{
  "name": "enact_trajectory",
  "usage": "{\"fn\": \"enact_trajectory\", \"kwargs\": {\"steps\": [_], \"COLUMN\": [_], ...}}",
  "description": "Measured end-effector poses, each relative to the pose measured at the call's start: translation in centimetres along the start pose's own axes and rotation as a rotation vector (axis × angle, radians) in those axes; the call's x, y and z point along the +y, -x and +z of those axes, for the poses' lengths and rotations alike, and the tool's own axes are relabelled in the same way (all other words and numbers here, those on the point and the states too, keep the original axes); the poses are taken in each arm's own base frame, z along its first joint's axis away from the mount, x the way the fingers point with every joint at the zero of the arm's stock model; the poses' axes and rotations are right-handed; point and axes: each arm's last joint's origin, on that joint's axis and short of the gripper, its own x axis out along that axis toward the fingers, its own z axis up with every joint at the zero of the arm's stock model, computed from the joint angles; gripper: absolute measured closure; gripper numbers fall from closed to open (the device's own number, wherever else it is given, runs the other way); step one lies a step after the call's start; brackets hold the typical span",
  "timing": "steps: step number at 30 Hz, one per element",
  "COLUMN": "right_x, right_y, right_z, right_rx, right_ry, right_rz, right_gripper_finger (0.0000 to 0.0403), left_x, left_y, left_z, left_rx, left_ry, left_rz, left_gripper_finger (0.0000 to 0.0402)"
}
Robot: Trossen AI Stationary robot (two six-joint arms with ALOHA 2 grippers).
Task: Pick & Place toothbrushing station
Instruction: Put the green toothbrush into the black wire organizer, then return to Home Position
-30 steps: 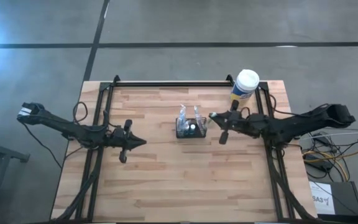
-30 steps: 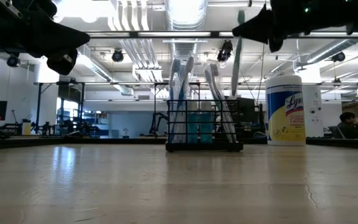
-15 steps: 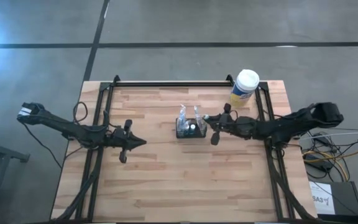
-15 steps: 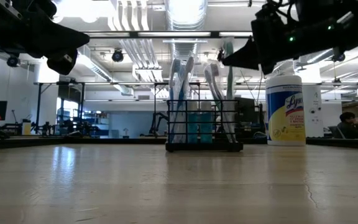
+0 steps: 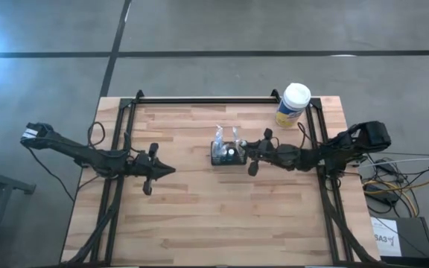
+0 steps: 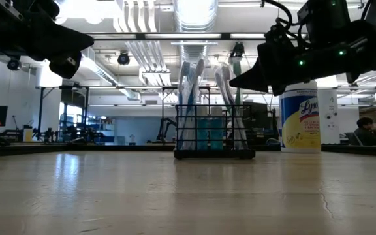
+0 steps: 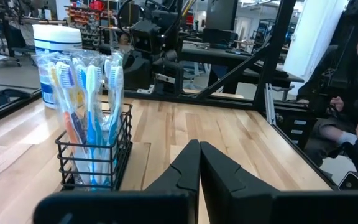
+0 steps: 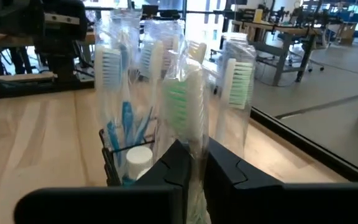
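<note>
Fingers (image 8: 191,163) pinch wrapped toothbrush (image 8: 185,106).

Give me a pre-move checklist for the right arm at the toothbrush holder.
1. Right gripper shut on the wrapped green-bristled toothbrush: ok.
2. Toothbrush lowered into the small black wire holder: ok.
3. Holder upright on the wooden table: ok.
4. Holder floor touching the toothbrush's lower end: cannot tell.
5. White-capped yellow-labelled canister apart from the holder: ok.
6. Left gripper shut, waiting away from the holder: ok.
</note>
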Motion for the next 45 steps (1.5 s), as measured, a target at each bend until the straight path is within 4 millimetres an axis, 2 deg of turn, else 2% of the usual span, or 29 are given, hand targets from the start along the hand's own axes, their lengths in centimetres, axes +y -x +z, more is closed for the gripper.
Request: {"fn": "enact_trajectory", "kwargs": {"steps": [4,13,19,29,38,42,45], "right_x": [0.1,0.3,0.2,-0.8,-1.4,-1.8,-2.1], "right_y": [0.0,0.0,0.2,2.7,6.4,7.9,8.8], "right_z": [-0.3,0.0,0.9,3.8,6.6,7.3,7.5], "right_rx": [0.025,0.022,-0.015,0.005,-0.038,-0.066,-0.097], "right_ry": [0.007,-0.077,-0.073,-0.070,-0.038,-0.032,-0.038], "right_rz": [0.018,0.090,0.092,0.099,0.259,0.294,0.321], "right_gripper_finger": [0.0352,0.0241,0.0203,0.0195,0.0193,0.0207,0.0236], "left_x": [0.0,0.0,0.0,0.0,0.0,0.0,0.1], "left_y": [0.0,0.0,0.0,0.0,0.0,0.0,0.0], "left_z": [0.0,0.0,0.0,-0.1,-0.3,-0.3,-0.3], "left_rx": [0.001,0.001,0.001,0.006,0.029,0.029,0.029], "left_ry": [0.000,0.004,0.004,0.002,-0.005,-0.006,-0.006], "left_rz": [0.001,0.001,0.001,0.001,0.005,0.005,0.005], "left_gripper_finger": [0.0392,0.0392,0.0390,0.0389,0.0390,0.0387,0.0388]}}
